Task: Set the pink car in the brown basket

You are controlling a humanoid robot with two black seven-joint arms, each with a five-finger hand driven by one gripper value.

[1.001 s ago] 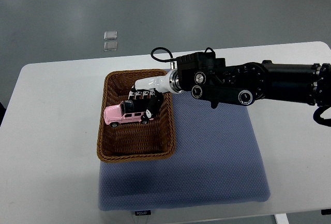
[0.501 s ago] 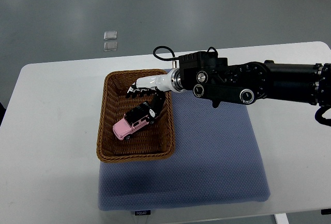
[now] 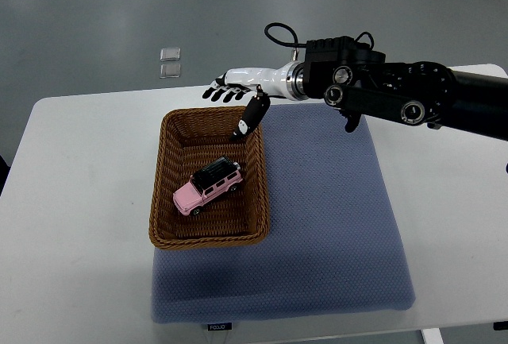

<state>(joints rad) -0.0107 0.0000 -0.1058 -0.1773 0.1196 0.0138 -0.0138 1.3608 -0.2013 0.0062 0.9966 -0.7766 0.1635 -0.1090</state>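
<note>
The pink car (image 3: 208, 187), a toy jeep with a black roof, lies inside the brown wicker basket (image 3: 163, 175), pointing diagonally toward the near left. My right hand (image 3: 236, 98) hovers over the basket's far right corner, raised clear of the car. Its white-and-black fingers (image 3: 224, 87) are spread and hold nothing, with the thumb hanging down toward the rim. The black right arm (image 3: 397, 98) reaches in from the right edge. No left arm shows.
The basket sits on the left part of a blue-grey mat (image 3: 333, 225) on a white table (image 3: 79, 201). Two small clear squares (image 3: 169, 62) lie on the grey floor beyond the table.
The hand let go of the pink car, which dropped and settled diagonally in the basket. The hand then rose and drew back toward the far right, fingers spreading.
</note>
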